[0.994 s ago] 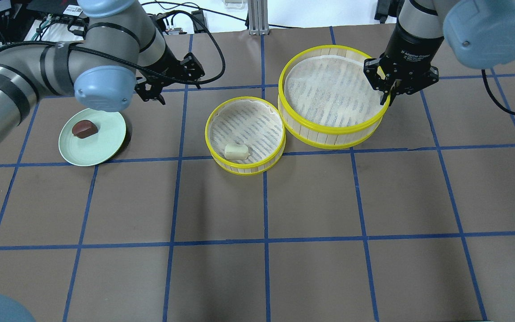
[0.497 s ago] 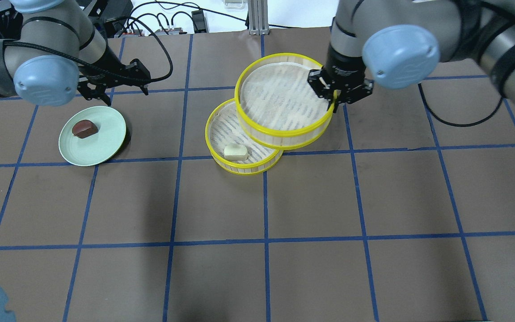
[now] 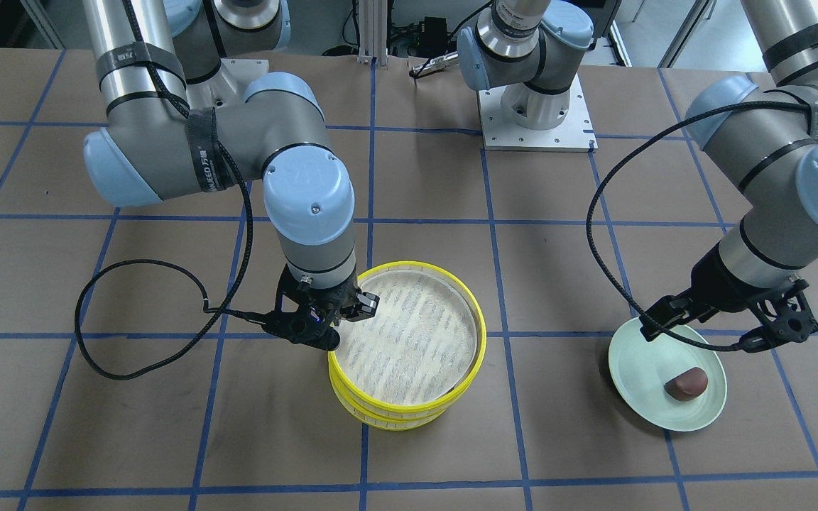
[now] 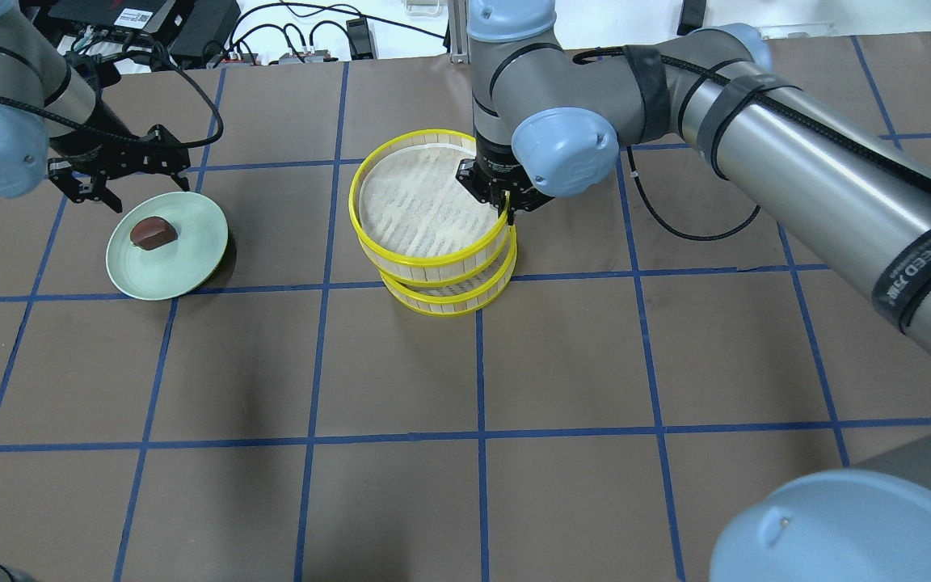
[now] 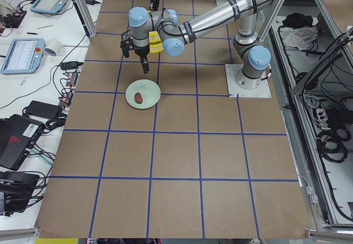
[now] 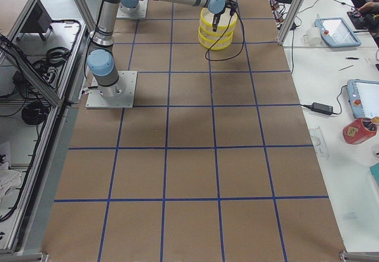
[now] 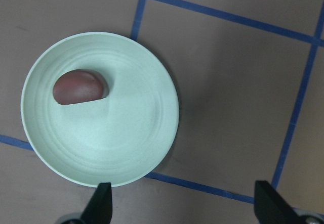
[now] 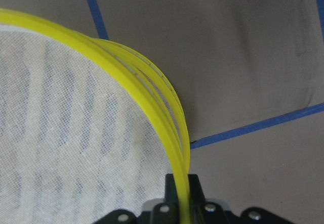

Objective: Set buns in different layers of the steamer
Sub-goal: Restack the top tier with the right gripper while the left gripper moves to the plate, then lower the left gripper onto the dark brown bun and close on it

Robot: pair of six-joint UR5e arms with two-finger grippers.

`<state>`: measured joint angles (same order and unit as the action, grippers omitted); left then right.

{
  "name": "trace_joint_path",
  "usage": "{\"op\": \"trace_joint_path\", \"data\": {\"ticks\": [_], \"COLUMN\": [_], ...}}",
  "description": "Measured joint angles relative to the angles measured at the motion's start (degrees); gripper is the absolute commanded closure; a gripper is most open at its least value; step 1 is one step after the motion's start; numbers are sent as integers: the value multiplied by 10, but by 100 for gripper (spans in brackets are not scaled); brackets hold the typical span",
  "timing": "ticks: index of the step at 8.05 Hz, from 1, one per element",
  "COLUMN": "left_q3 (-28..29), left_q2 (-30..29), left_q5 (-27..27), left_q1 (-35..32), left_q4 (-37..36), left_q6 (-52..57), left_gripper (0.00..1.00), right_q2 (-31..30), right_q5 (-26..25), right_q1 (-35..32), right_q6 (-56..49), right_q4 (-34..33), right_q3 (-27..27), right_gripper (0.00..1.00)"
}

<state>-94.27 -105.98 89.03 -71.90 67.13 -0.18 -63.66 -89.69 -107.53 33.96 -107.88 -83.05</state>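
Observation:
The steamer's upper tray (image 4: 425, 202) sits over the lower tray (image 4: 449, 301), roughly lined up with it. I cannot tell whether it rests on it. My right gripper (image 4: 506, 206) is shut on the upper tray's yellow rim (image 8: 152, 87), as the front view (image 3: 334, 333) also shows. The cream-white bun is hidden under the upper tray. The dark reddish-brown bun (image 4: 152, 232) lies on the pale green plate (image 4: 183, 259). My left gripper (image 4: 130, 190) hangs open and empty just behind the plate. In the left wrist view, the bun (image 7: 79, 86) lies left of the open fingers (image 7: 101, 204).
The brown table is marked with blue tape grid lines (image 4: 478, 364). Cables and equipment (image 4: 304, 40) lie along the back edge. My right arm (image 4: 797, 162) stretches across the table's right half.
My right gripper carried the upper tray leftward from the table's right side over the lower tray, covering the cream-white bun. My left gripper moved left to just behind the plate.

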Motion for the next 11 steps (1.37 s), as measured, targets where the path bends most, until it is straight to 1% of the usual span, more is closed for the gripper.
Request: {"op": "trace_joint_path", "data": {"ticks": [2, 3, 5, 7, 8, 9, 11], "left_q3": [-17, -21, -23, -23, -21, -18, -16], "left_q2": [-11, -21, -45, -73, -87, -100, -120], "left_q5": [-1, -1, -1, 1, 11, 21, 23], "left_q1": [40, 53, 67, 71, 71, 72, 71], "left_q4": [-12, -23, -45, -78, -92, -102, -120], "left_q6": [-6, -8, -15, -35, -41, -46, -59], "left_gripper": [0, 0, 0, 0, 1, 5, 20], "right_q2": [11, 11, 9, 9, 8, 8, 7], "right_q5": [-6, -19, -32, -32, -31, -30, -28], "right_q1": [-5, -6, -5, -3, -3, -2, -2], "right_q6": [-13, -25, -34, -30, -28, -27, -25], "right_q4": [-7, -7, -8, -14, -19, -27, -38], "right_q3": [0, -5, -17, -21, -22, -21, -22], "right_gripper": [96, 96, 96, 96, 96, 96, 96]}}
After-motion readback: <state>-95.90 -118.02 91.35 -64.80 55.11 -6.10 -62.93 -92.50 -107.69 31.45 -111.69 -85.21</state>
